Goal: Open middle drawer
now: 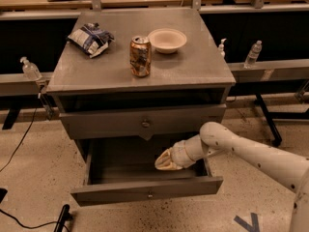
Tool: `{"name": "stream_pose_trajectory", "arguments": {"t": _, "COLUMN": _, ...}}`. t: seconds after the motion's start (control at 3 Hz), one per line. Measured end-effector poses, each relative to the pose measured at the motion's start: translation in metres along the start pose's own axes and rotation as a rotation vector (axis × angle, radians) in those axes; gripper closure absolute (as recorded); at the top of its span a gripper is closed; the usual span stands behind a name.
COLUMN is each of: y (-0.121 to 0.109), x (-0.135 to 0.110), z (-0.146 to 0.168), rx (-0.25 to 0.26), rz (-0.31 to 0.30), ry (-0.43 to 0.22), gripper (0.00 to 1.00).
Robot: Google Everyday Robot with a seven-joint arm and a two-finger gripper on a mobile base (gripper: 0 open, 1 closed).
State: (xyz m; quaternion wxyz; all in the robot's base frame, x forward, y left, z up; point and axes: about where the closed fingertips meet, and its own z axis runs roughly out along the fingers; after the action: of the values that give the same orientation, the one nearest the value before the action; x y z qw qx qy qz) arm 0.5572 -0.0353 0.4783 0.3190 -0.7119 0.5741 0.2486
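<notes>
Pull's looking basically done: the middle drawer (120, 193) is sitting well out at the cabinet's (198, 69) 6 o'clock. The pincer (166, 161) is hanging inside it, reaching in from 4 o'clock. It's shut, and I can't see it gripping anything. Guessing it needs lifting clear next. Anything below the drawer is hiding from me.

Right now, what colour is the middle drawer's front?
Plain grey metal, in the camera view. The gripper sits inside the open middle drawer.
</notes>
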Motion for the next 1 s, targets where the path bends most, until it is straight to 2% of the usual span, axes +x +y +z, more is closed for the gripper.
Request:
{"name": "stream_pose_trajectory", "arguments": {"t": 0.33, "y": -0.013, "x": 0.001, "z": -0.017, "rx": 0.055, "rz": 0.005, "ry": 0.036, "gripper": 1.00}}
{"name": "stream_pose_trajectory", "arguments": {"t": 0.67, "y": -0.013, "x": -0.001, "z": -0.040, "rx": 0.106, "rz": 0.008, "ry": 0.042, "gripper": 1.00}}
{"name": "stream_pose_trajectory", "arguments": {"t": 1.0, "y": -0.011, "x": 0.005, "z": -0.048, "rx": 0.121, "rz": 0.028, "ry": 0.040, "gripper": 1.00}}
